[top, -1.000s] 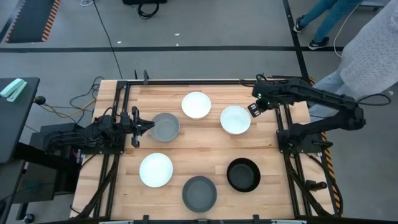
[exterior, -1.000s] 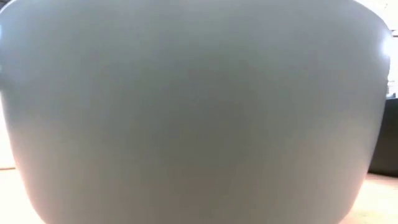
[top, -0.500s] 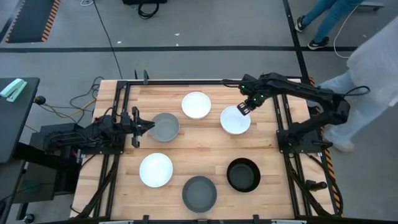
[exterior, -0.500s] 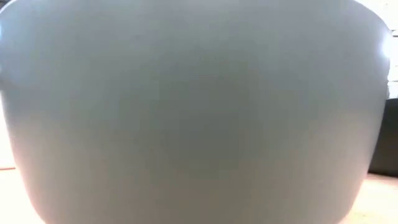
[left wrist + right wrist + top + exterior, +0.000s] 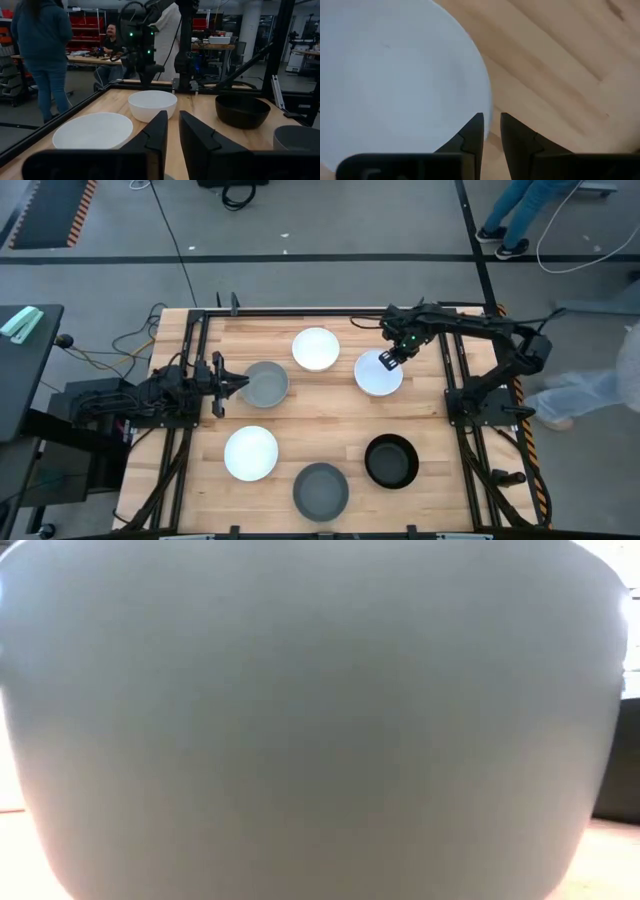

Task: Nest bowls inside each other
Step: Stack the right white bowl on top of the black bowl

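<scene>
Bench point(image 5: 330, 405): six bowls, all separate.
Right hand point(image 5: 392, 358): above far rim of right white bowl point(image 5: 378, 376).
Left hand point(image 5: 237, 384): at grey bowl point(image 5: 267, 384).

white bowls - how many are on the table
3. One white bowl at the far middle, one white bowl to its right under the right gripper, one white bowl near the front left. None appears hidden.
</scene>
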Controlling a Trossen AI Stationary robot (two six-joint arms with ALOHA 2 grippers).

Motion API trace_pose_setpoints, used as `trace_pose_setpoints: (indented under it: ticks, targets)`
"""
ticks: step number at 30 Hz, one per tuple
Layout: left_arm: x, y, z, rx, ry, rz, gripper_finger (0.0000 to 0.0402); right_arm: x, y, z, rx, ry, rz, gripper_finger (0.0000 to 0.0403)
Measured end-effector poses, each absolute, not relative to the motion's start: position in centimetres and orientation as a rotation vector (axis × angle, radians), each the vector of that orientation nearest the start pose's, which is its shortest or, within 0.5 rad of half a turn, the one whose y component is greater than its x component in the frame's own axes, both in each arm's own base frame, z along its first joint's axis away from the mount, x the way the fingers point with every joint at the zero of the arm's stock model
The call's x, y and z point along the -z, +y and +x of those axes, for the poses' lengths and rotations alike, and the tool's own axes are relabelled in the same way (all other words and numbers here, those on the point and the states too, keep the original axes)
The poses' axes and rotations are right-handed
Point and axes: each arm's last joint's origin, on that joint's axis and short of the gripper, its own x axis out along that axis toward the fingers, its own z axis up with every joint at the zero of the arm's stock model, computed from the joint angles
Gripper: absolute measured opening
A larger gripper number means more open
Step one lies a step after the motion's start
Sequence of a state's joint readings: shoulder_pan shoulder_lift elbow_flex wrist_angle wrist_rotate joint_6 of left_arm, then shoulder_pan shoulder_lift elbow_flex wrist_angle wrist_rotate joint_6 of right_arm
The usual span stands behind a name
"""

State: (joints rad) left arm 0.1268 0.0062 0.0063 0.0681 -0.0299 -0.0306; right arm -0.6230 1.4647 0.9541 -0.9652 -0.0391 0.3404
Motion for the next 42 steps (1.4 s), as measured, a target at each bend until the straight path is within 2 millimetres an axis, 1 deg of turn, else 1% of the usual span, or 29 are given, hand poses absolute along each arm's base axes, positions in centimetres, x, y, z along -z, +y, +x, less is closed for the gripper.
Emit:
trace_pose_setpoints:
  ticks: [7, 12, 19, 23, 26, 32, 38, 42]
  targets:
    - [-17.2, 1.3, 9.7, -0.156, -0.071, -0.027, 0.0056, -18.5, -14.2, 19.0, 0.717, 1.351, 0.785, 0.0073]
    - [-17.2, 1.3, 9.7, -0.156, -0.071, -0.027, 0.0059, -17.6, -14.0, 18.8, 0.708, 1.344, 0.786, 0.0073]
    - [-17.2, 1.3, 9.7, -0.156, -0.071, -0.027, 0.0051, -16.5, -13.8, 18.8, 0.667, 1.299, 0.815, 0.0073]
    - [-17.2, 1.3, 9.7, -0.156, -0.071, -0.027, 0.0055, -16.6, -13.9, 18.9, 0.673, 1.274, 0.817, 0.0069]
    - [-17.2, 1.3, 9.7, -0.156, -0.071, -0.028, 0.0057, -16.6, -14.1, 19.2, 0.677, 1.244, 0.813, 0.0057]
    - [-17.2, 1.3, 9.7, -0.156, -0.072, -0.028, 0.0049, -16.6, -14.2, 19.3, 0.674, 1.225, 0.809, 0.0011]
    - [-17.2, 1.3, 9.7, -0.156, -0.071, -0.028, 0.0047, -16.8, -14.2, 19.3, 0.649, 1.238, 0.776, 0.001]
    - [-17.2, 1.3, 9.7, -0.156, -0.071, -0.03, 0.0047, -18.1, -14.7, 20.0, 0.638, 1.219, 0.736, 0.0007]
